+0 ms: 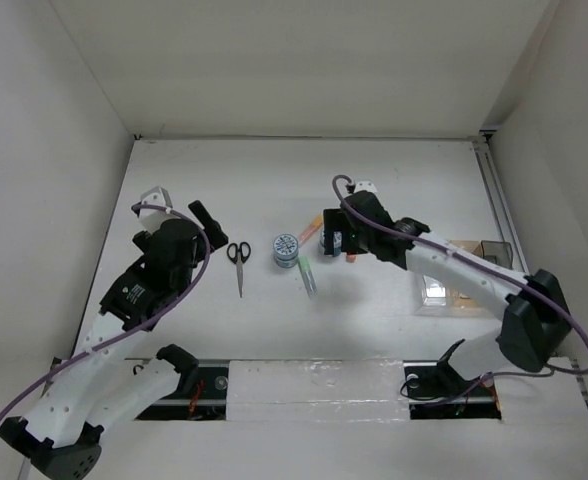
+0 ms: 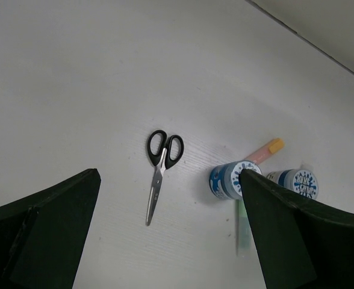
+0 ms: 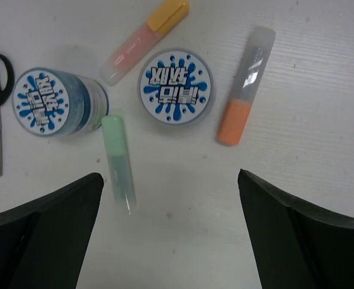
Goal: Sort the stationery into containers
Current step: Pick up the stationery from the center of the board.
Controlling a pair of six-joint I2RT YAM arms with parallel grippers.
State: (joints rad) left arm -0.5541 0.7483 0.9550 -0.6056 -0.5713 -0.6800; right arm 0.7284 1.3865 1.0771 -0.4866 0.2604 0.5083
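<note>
Black-handled scissors point(image 1: 238, 256) lie left of centre, also in the left wrist view point(image 2: 163, 162). One blue-and-white cylinder point(image 1: 286, 249) stands beside a pale green marker point(image 1: 307, 275). My right gripper point(image 1: 332, 240) hovers open and empty over the cluster point(image 3: 170, 177). Below it are a second cylinder point(image 3: 176, 87), the first cylinder point(image 3: 50, 102), the pink-orange marker point(image 3: 142, 39), the orange marker point(image 3: 246, 87) and the green marker point(image 3: 118, 159). My left gripper point(image 1: 181, 207) is open and empty, up and left of the scissors point(image 2: 169, 176). The clear box point(image 1: 435, 291) and wooden box point(image 1: 466, 298) sit right, partly under the right arm.
White walls close in the table on the left, back and right. A small dark clear box point(image 1: 494, 252) stands behind the wooden box. The arm bases and cables lie along the near edge.
</note>
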